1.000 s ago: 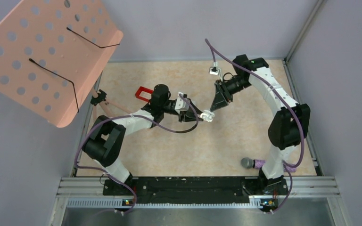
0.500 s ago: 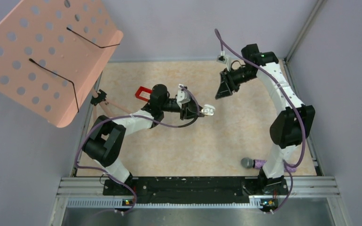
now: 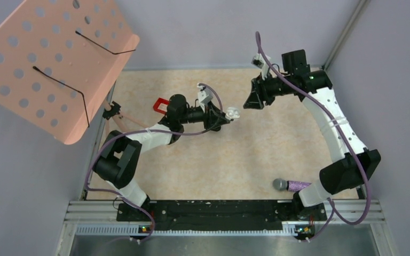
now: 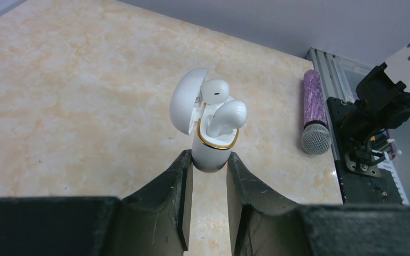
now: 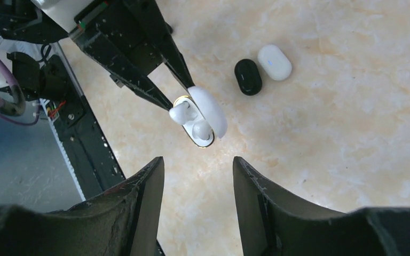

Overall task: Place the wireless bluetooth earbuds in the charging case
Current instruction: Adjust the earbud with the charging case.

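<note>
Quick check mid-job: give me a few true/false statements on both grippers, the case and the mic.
1. The left gripper holds the open case. True.
2. The right gripper grips an earbud. False: its jaws are open and empty.
3. Two white earbuds sit in the open case. True.
4. The mic stands upright. False: it lies flat on the table.
5. A black case lies beside a white case on the table. True.
</note>
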`<move>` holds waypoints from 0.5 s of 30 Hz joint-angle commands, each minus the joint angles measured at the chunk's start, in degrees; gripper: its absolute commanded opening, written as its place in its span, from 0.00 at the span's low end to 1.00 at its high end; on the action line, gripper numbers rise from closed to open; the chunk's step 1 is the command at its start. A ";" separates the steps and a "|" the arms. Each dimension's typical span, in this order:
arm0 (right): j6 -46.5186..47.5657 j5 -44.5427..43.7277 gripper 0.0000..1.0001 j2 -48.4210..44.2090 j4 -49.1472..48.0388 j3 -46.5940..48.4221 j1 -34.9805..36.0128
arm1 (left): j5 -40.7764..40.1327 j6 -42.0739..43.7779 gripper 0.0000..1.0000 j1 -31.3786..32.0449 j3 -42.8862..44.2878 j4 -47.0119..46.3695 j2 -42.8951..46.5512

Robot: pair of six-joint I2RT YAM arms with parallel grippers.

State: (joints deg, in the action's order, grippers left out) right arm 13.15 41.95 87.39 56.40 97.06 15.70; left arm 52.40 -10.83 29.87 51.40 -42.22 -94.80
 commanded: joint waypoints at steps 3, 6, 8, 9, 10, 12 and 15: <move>10.98 3.74 0.50 -1.25 2.47 -4.74 0.62 | 0.55 -5.95 0.00 -0.63 0.87 -6.72 2.14; 12.97 6.49 0.52 -3.94 -0.36 -9.18 0.61 | 2.54 -7.13 0.00 -1.13 1.27 -7.48 2.69; 11.61 7.66 0.54 -4.98 -3.62 -11.33 0.57 | 4.04 -8.06 0.00 -1.41 1.80 -8.03 2.77; 11.27 8.36 0.54 -5.10 -4.95 -11.92 0.70 | 4.74 -8.70 0.00 -1.49 2.04 -8.38 2.67; 10.85 8.92 0.54 -5.02 -5.99 -12.42 0.83 | 5.10 -9.35 0.00 -1.56 2.34 -8.72 2.69; 10.69 10.31 0.54 -4.60 -7.57 -12.84 0.99 | 5.44 -10.93 0.00 -1.65 2.83 -9.11 2.62; 10.00 12.39 0.53 -3.94 -9.80 -12.84 1.31 | 6.17 -12.62 0.00 -1.73 3.75 -9.59 2.16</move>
State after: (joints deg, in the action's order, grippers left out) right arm 22.79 49.21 85.47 53.12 83.96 16.40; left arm 56.36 -19.84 28.53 51.99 -46.92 -94.74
